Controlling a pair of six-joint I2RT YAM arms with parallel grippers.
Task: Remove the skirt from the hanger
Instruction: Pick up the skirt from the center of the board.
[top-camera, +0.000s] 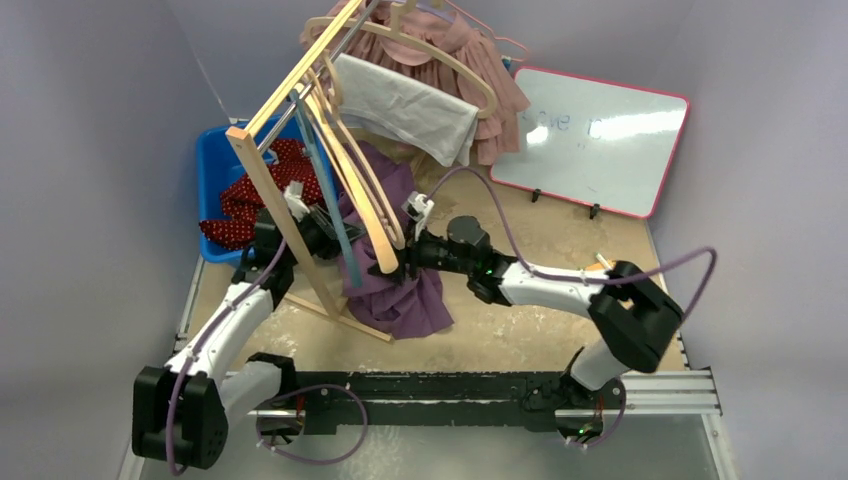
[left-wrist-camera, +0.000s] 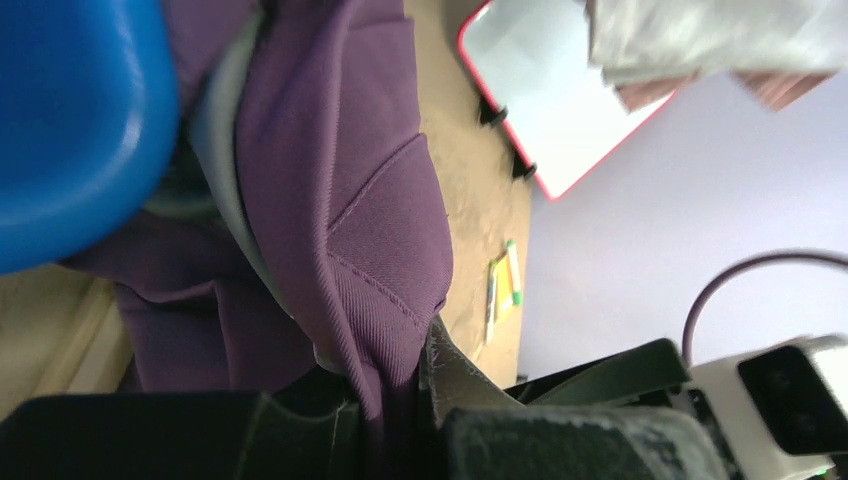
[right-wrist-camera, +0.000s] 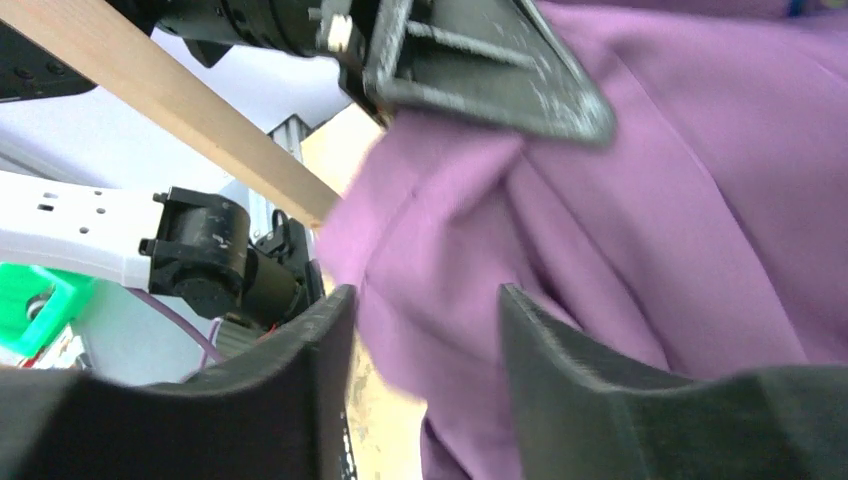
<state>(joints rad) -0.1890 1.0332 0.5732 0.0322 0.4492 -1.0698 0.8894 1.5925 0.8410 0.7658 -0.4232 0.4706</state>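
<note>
The purple skirt (top-camera: 405, 285) hangs from my left gripper, off the wooden hangers (top-camera: 365, 195), and its hem lies on the table. My left gripper (top-camera: 335, 235) is shut on a fold of the skirt (left-wrist-camera: 340, 180), pinched between its jaws (left-wrist-camera: 400, 400). My right gripper (top-camera: 395, 262) is open in the right wrist view (right-wrist-camera: 425, 330). Its jaws stand apart with loose skirt cloth (right-wrist-camera: 650, 200) between them. A left finger (right-wrist-camera: 480, 70) shows there, pressed on the cloth.
A wooden rack post (top-camera: 290, 230) stands between the arms. A blue hanger (top-camera: 335, 215) hangs beside the skirt. A blue bin (top-camera: 215, 160) with red dotted cloth is at the left. A grey garment (top-camera: 405, 105), a pink dress (top-camera: 470, 60) and a whiteboard (top-camera: 600, 140) are behind.
</note>
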